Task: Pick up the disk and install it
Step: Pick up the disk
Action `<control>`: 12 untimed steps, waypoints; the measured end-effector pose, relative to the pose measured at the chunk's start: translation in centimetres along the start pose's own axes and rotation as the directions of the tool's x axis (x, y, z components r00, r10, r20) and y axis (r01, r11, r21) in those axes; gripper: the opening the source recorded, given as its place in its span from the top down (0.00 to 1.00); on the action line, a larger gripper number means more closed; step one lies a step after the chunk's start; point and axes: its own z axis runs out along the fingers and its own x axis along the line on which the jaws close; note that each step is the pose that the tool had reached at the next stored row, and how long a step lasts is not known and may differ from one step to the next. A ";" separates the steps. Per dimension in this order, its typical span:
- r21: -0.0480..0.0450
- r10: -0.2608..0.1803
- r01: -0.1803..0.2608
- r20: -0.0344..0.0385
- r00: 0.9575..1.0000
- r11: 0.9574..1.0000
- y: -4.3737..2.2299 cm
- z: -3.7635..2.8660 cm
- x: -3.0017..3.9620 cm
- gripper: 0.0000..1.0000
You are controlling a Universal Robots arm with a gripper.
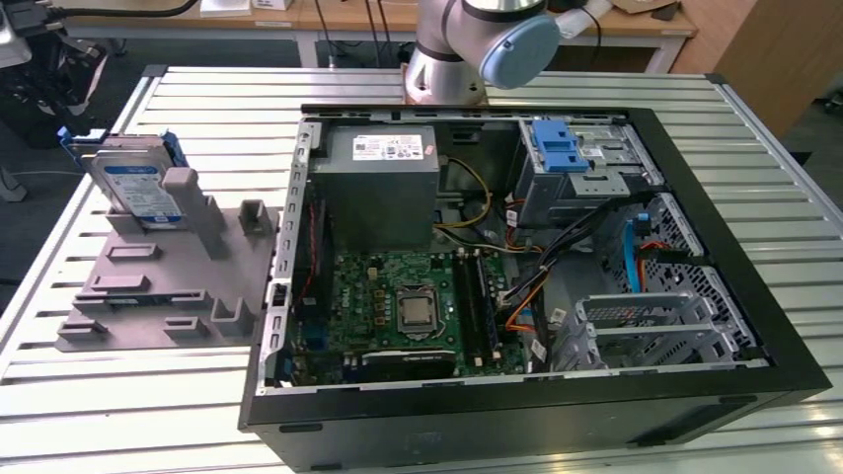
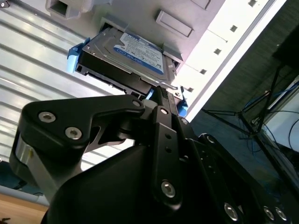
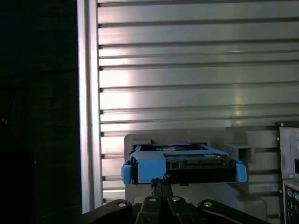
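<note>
The flat silver metal hard disk in its blue plastic carrier bracket (image 1: 137, 188) stands on edge in a slot of the grey moulded plastic holder (image 1: 172, 281). The holder sits on the slatted metal table (image 1: 106, 395), at about nine o'clock from the open black computer case (image 1: 527, 425) in the exterior view. The disk's white-and-blue label faces outward, and it has not been lifted.

In both wrist views the black linkage gripper (image 2: 161, 91) points at the disk's upper edge, lined up nearer one end of the blue bracket. Its fingers are pressed together with nothing between them. How near the tips are to the disk I cannot tell (the two overlap in these views, which proves neither contact nor a gap).

I judge this to be the approach stage of the pick-up, with the install not yet begun. Inside the case, at about four o'clock from the green motherboard (image 1: 395, 306), a bare silver perforated drive cage (image 1: 658, 326) looks a likely home for the disk, though I cannot confirm it.

A grasp from here would call for the fingers to part wider than the disk is thick. They would then need to straddle the upper edge squarely, since the slot lets the disk leave only straight along its own plane. A skewed pinch could bind it against the holder's walls.
</note>
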 end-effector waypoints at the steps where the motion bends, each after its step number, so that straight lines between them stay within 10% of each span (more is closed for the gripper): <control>1: 0.000 -0.016 0.016 -0.001 1.000 1.000 0.00 0.00 0.00 0.89; 6: 0.000 -0.106 0.106 -0.005 0.994 0.994 0.00 0.00 0.00 0.89; 12: -0.001 -0.209 0.209 -0.009 0.978 0.978 -0.01 0.02 0.00 0.89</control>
